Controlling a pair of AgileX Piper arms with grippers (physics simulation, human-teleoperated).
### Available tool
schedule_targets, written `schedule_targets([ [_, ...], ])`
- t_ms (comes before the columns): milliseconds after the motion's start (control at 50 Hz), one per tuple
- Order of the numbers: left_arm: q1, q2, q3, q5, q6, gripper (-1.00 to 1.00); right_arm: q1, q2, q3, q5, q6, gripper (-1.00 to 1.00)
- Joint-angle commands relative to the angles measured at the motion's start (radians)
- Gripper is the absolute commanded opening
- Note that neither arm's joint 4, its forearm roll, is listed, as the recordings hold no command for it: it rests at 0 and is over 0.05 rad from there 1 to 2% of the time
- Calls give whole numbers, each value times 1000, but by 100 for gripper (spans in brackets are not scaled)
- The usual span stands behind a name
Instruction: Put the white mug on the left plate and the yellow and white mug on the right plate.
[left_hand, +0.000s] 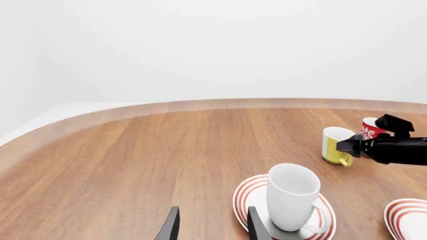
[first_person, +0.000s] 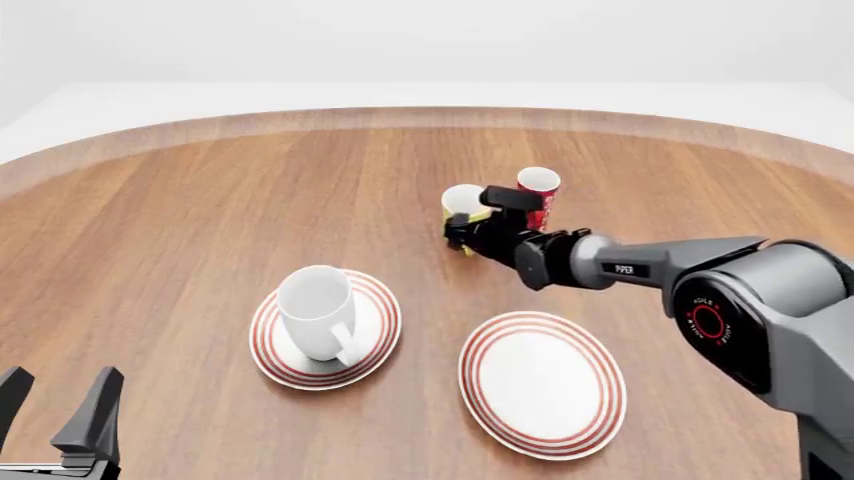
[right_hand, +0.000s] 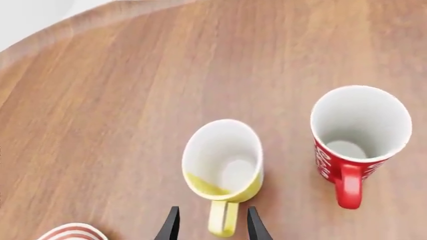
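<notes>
The white mug (first_person: 318, 308) stands upright on the left plate (first_person: 275, 366); both also show in the left wrist view, mug (left_hand: 292, 196) and plate (left_hand: 244, 196). The yellow and white mug (first_person: 463, 204) stands on the table beyond the plates. My right gripper (first_person: 474, 220) is open, and its fingers (right_hand: 172, 226) straddle the mug's yellow handle (right_hand: 223, 220) without closing on it. The right plate (first_person: 543, 381) is bare. My left gripper (first_person: 60, 392) is open and empty near the front left edge, apart from the white mug.
A slim red patterned mug (first_person: 538, 189) stands upright just right of the yellow and white mug, close to the right gripper; it also shows in the right wrist view (right_hand: 357, 135). The right arm (first_person: 667, 262) reaches over the table behind the right plate.
</notes>
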Motion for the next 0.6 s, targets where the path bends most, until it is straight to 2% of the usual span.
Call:
schedule_targets([
  [20,0,0,0,0,0,100,12,24,-34,35,29,100],
  [600,0,0,0,0,0,100,-1,41,-47,58,64,100],
])
